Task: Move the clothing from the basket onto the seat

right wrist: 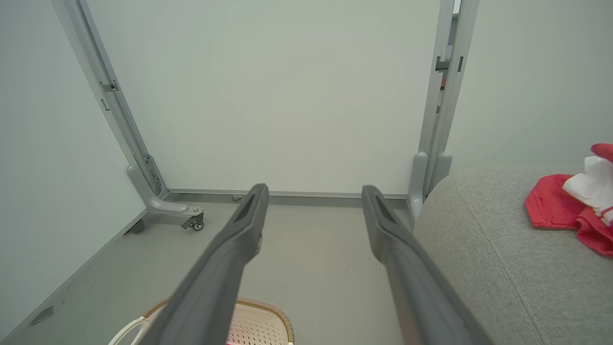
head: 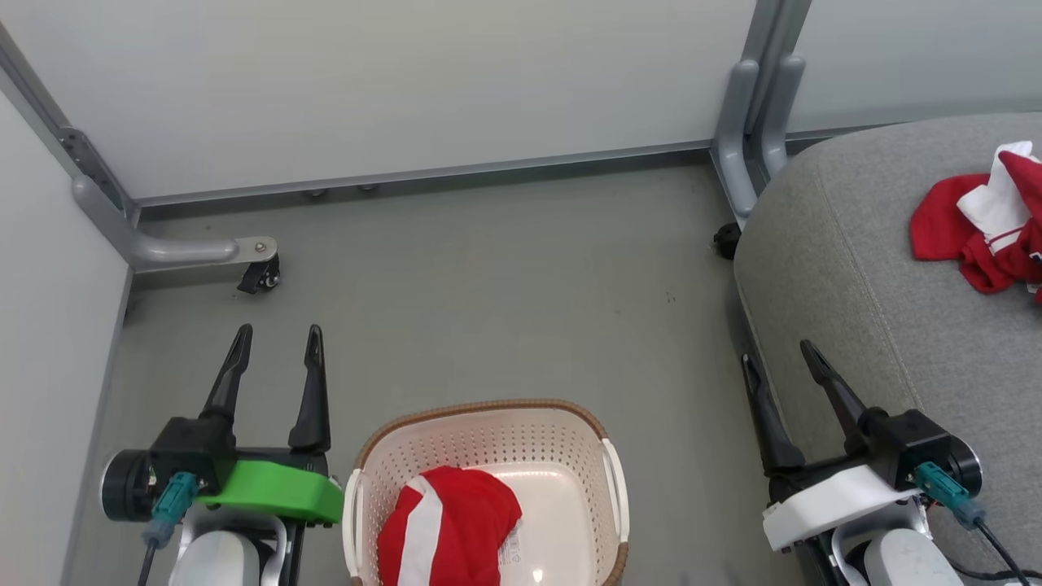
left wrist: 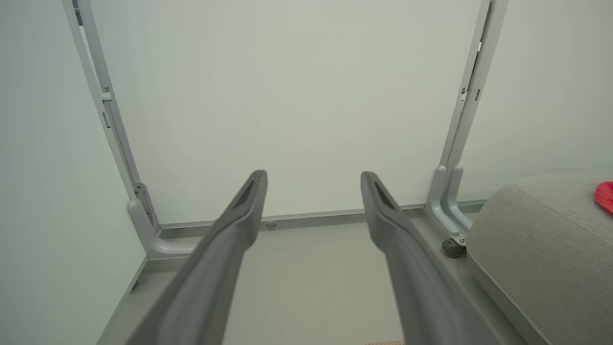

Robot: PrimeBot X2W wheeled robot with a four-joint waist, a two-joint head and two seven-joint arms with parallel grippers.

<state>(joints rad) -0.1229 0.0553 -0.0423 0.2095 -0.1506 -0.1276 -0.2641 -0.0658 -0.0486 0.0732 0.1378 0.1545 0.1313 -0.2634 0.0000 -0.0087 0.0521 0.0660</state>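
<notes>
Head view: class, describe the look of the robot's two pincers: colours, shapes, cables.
The left pincer has two long, tapering black fingers on a black block, above a green cover; a teal plug with a dark cable sits beside it. The right pincer matches, but with a white cover.

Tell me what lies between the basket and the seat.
Bare grey floor, seen in the head view between the basket and the seat; the right end effector hangs by the seat's edge.
</notes>
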